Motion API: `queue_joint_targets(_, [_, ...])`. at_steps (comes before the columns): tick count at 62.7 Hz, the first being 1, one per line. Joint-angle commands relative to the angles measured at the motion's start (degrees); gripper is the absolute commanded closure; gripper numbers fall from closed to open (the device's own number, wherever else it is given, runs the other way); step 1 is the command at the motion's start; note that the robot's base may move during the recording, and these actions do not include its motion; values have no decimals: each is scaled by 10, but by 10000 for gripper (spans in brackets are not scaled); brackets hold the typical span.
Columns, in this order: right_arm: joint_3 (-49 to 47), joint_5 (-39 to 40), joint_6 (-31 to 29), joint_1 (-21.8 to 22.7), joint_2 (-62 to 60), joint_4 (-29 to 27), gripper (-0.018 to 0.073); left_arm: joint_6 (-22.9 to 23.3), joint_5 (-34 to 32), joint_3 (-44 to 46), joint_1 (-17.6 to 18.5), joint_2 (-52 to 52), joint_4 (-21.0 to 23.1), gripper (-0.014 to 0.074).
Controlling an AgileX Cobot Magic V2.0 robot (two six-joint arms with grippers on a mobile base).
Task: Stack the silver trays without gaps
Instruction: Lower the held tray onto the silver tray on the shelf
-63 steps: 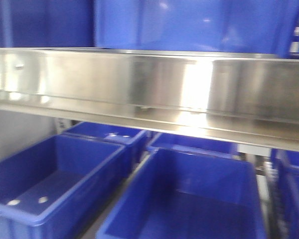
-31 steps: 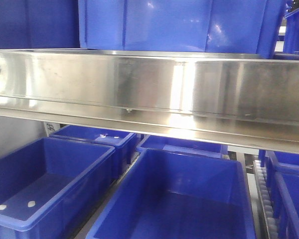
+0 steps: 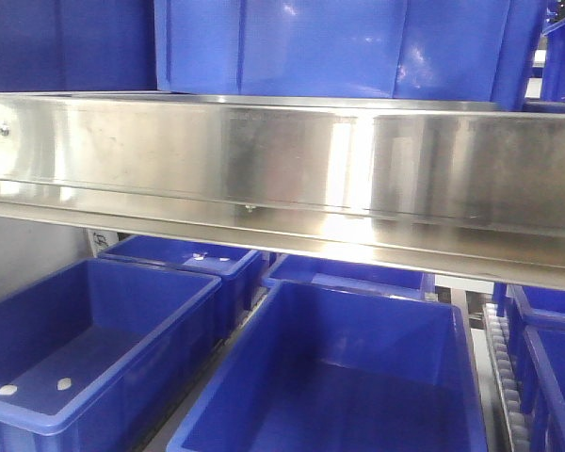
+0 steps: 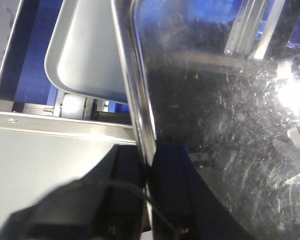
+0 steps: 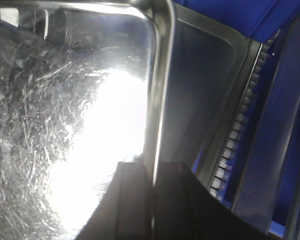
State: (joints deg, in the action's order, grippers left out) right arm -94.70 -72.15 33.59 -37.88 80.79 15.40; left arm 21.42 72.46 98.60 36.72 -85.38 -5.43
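Two grippers are engaged on one shiny, scratched, rectangular stainless-steel tray point(image 4: 230, 125).

**Tool state.** The left gripper point(image 4: 147, 170) has its dark fingers on either side of the tray's thin flared rim and appears clamped on it. The right gripper point(image 5: 154, 175) grips the opposite rim in the same way.

**Location of the task's things.** The held tray point(image 5: 65, 125) fills most of both wrist views. Past its left rim lies a matt grey steel tray with a rounded corner point(image 4: 87, 50), farther from the camera and partly covered by the held tray. Past the right rim lies a darker steel tray with a rounded corner point(image 5: 200, 90), next to a white roller track point(image 5: 235, 145). It cannot be told whether these two are the same tray. No tray shows in the front view, only the long flat steel rail point(image 3: 282, 160) and the deep blue plastic bins point(image 3: 330, 377).

**Progress.**
- Done: the tray is picked up and brought over another.
- Outstanding: the rims are offset and not parallel, so in my judgement the tray is not yet nested. Alignment, lowering and release remain.

**Change from earlier frames.**
- The front view was blurred a second ago and is now sharp.
- The bins sat further right in the frame then, and have barely shifted over the last half second.
- The camera appears to have nearly settled.
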Motion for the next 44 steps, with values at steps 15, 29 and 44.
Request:
queue_joint_targets(15, [-20, -17, -5, -7, -20, -20, 504, -15, -2, 18, 10, 21, 49, 645])
queue_joint_targets(29, [-20, 0, -5, -7, -20, -20, 504, -42, -40, 18, 9, 20, 46, 645])
queue_joint_targets(44, [-20, 7, 1, 42, -16, -24, 504, -84, -105, 55, -25, -21, 45, 645])
